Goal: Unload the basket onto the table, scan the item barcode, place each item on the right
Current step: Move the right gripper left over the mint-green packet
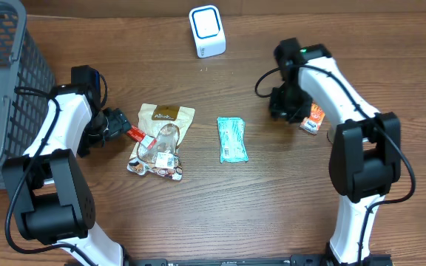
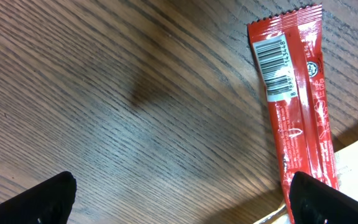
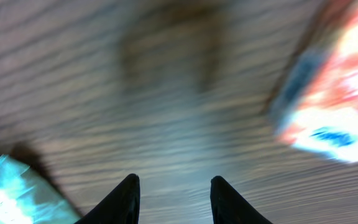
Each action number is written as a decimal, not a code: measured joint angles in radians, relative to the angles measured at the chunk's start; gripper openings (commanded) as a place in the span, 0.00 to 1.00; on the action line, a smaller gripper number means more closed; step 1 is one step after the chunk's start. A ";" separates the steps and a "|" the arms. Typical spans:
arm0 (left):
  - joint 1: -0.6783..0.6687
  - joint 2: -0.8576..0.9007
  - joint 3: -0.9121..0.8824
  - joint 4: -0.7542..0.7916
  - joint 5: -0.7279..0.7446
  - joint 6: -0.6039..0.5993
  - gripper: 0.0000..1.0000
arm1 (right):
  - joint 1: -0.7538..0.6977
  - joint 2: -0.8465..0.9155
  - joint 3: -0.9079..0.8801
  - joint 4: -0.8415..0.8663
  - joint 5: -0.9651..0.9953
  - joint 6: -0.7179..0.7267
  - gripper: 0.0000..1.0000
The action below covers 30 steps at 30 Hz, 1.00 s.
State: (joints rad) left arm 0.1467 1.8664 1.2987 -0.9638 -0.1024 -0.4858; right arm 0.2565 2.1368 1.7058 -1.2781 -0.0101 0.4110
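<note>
On the table's [image 1: 272, 214] left side, your left gripper [image 2: 182, 200] hovered, jaws spread wide, beside the red packet [image 2: 297, 124], its barcode [image 2: 273, 65] facing up. Your right gripper [image 3: 174, 198] stood partly apart, empty, near the orange packet [image 3: 328, 93].

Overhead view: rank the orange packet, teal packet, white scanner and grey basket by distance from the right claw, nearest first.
1. Orange packet, right beside the right claw.
2. Teal packet, mid-table.
3. White scanner, at the table's far edge.
4. Grey basket, far left side.
</note>
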 measured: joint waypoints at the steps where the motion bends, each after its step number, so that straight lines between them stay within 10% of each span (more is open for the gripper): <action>1: 0.000 0.000 0.000 0.000 0.000 0.000 1.00 | 0.016 0.000 -0.015 0.005 -0.010 0.013 0.38; 21: 0.000 0.000 0.000 0.000 0.000 0.000 1.00 | 0.363 -0.002 -0.196 0.116 -0.177 0.208 0.38; 30: 0.000 0.000 0.000 0.000 0.000 0.000 1.00 | 0.302 0.000 -0.086 -0.123 -0.264 0.178 0.35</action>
State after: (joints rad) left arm 0.1467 1.8664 1.2987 -0.9642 -0.1020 -0.4858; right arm 0.5587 2.1365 1.6196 -1.4010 -0.2745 0.5888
